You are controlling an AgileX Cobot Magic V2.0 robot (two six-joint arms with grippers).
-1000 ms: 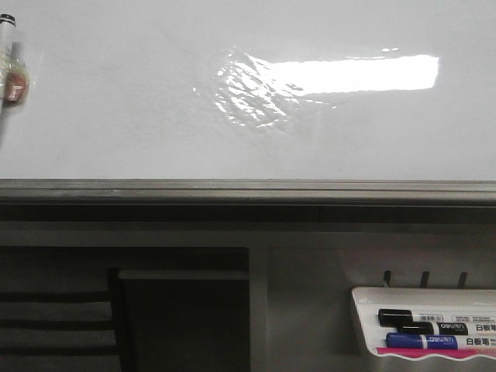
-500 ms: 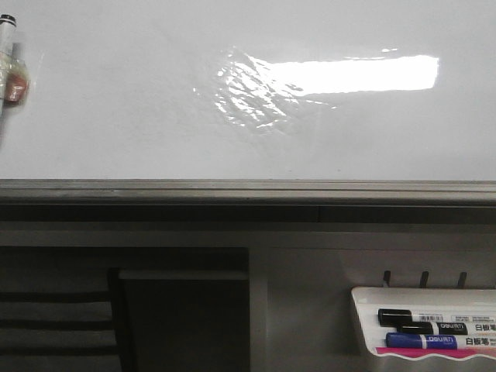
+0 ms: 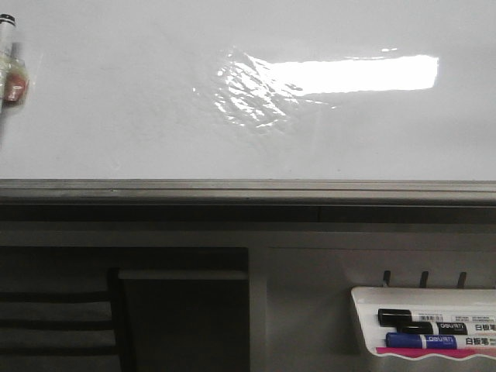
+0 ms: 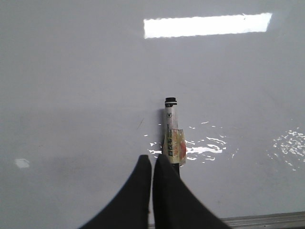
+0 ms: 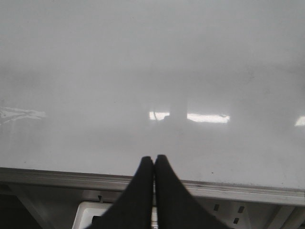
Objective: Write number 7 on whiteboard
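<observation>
The whiteboard is glossy white with a bright rectangular glare and a grey frame along its near edge. No number 7 shows on it; the left wrist view has only a tiny faint dash. My left gripper is over the board, jaws together. A white marker with a taped label sticks out from behind its right finger; how it is fastened is hidden. The marker shows at the front view's far left edge. My right gripper is shut and empty over the board's near frame.
A small white tray hangs below the board at the right, holding two black markers, a blue marker and something pink-red. Part of the tray shows in the right wrist view. Dark shelving lies under the board at the left.
</observation>
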